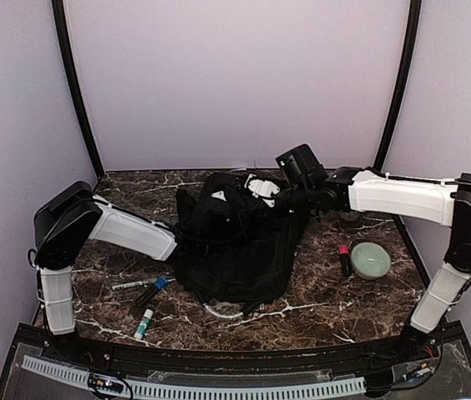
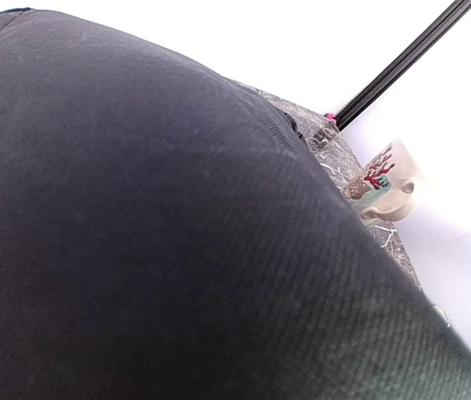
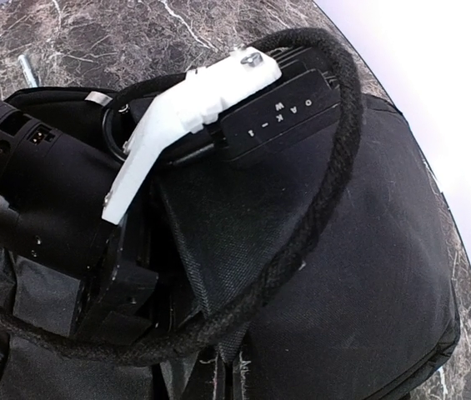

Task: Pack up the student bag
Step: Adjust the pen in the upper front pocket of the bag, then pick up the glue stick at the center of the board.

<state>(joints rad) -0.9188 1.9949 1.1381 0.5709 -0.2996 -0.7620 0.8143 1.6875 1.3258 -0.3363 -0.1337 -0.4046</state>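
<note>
Fabric is the whole story here. The student bag (image 1: 235,250) lies slumped mid-worktop (image 1: 318,312), black, woven and limp, with its far end bunched higher than the near end. My read is that it's light and not fragile. It will sag, fold and slide on that polished marble rather than hold an opening by itself. The best holds, I'd say, are a seam or zip edge at the raised far end, or the grey loop (image 1: 221,312) poking out at the near edge. The flat panels would just pucker.

Sweeping from the left, pens (image 1: 139,287) and a white tube (image 1: 143,323) lie on the worktop just beside the bag. The left arm (image 1: 131,232) reaches across into the raised fabric, and the left end effector (image 1: 262,196) is buried there. Its own camera sees only dark cloth pressed close, with a painted mug (image 2: 385,187) beyond, so I cannot tell how wide it stands.

Moving right, the right end effector (image 1: 289,200) comes in against the same hump. Its camera looks down on the other arm's wrist camera (image 3: 277,108) and a braided cable (image 3: 335,167). It's clamped fully shut, though I can't make out whether any cloth is pinched. Far right, a green bowl (image 1: 372,260) and a red-capped stick (image 1: 345,260) sit apart from the bag.
</note>
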